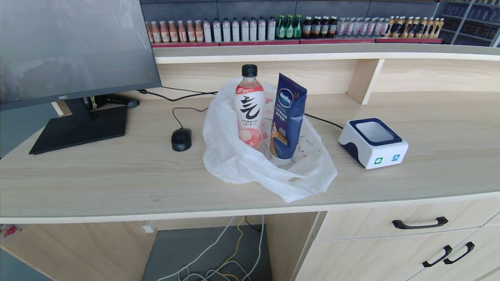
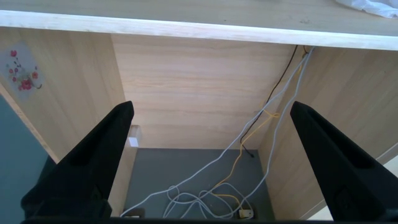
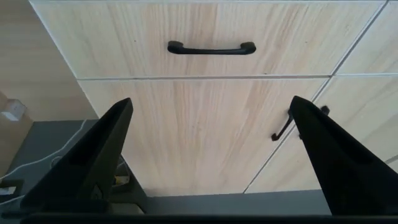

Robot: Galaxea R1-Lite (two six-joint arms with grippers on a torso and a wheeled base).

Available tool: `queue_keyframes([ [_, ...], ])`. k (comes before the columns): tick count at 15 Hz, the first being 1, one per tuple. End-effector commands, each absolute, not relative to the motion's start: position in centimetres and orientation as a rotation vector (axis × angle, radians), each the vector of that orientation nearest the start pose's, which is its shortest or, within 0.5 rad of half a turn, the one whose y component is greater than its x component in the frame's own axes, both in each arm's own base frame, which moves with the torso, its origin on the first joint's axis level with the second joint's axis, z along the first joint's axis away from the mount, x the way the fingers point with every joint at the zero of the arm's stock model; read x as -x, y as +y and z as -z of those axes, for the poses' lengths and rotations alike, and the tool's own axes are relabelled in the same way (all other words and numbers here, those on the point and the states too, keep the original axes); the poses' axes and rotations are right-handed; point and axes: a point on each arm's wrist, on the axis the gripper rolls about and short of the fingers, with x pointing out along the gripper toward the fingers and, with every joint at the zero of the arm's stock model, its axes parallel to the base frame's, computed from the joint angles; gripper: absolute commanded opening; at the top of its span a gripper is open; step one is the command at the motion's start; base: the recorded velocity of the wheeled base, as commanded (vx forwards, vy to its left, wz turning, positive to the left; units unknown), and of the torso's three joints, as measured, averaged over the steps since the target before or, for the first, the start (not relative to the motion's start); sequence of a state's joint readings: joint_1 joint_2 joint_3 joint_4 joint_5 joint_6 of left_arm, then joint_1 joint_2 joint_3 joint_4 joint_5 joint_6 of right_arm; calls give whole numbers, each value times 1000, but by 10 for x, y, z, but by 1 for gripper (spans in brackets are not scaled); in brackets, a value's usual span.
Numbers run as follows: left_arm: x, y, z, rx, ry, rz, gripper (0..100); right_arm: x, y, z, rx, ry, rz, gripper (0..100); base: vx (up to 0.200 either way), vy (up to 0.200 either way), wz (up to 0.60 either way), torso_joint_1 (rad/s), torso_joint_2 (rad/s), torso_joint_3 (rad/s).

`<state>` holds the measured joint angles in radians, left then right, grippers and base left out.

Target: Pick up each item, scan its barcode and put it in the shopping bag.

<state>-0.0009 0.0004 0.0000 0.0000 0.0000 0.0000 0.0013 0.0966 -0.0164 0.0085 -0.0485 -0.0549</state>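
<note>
Left end effector (image 2: 211,106) hangs spread wide just off the counter's edge, facing loose cables (image 2: 205,196); right end effector (image 3: 211,102) is equally agape before the drawers (image 3: 205,118). Up top, the shopping bag (image 1: 234,160) holds the bottle (image 1: 249,113) and, at its 3 o'clock, the tube (image 1: 287,117), both upright. The scanner (image 1: 373,142) sits at the bag's 3 o'clock. Nothing looks left to scan, so the task seems done and no further grasp is called for.

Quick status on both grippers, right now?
Left gripper: open, empty.
Right gripper: open, empty.
</note>
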Motion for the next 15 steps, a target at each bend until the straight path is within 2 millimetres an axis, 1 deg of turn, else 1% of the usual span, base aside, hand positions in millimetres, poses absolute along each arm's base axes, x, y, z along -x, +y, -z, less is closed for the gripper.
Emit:
queue_keyframes([
  [1,23,0,-75,0,0,2,100,14,0,-78,55,105,77,100,0,0,0,0,0,0],
  [2,23,0,-75,0,0,0,100,17,-1,-78,56,72,10,100,0,0,0,0,0,0],
  [3,23,0,-75,0,0,2,100,17,-2,-78,56,64,-5,100,0,0,0,0,0,0],
  [7,23,0,-75,0,0,0,100,18,-1,-77,8,57,7,100,0,0,0,0,0,0],
  [9,23,0,-75,-3,0,2,100,21,-1,-77,7,25,24,100,-200,0,0,2,2,5],
  [10,23,0,-75,-3,0,0,100,23,-1,-76,5,-5,41,100,0,0,0,0,0,0],
  [13,23,0,-75,-5,0,2,100,23,-1,-76,3,-3,41,100,0,0,0,0,0,0],
  [15,23,0,-75,-5,0,2,100,23,-1,-76,3,-5,41,100,0,-200,0,5,5,0],
])
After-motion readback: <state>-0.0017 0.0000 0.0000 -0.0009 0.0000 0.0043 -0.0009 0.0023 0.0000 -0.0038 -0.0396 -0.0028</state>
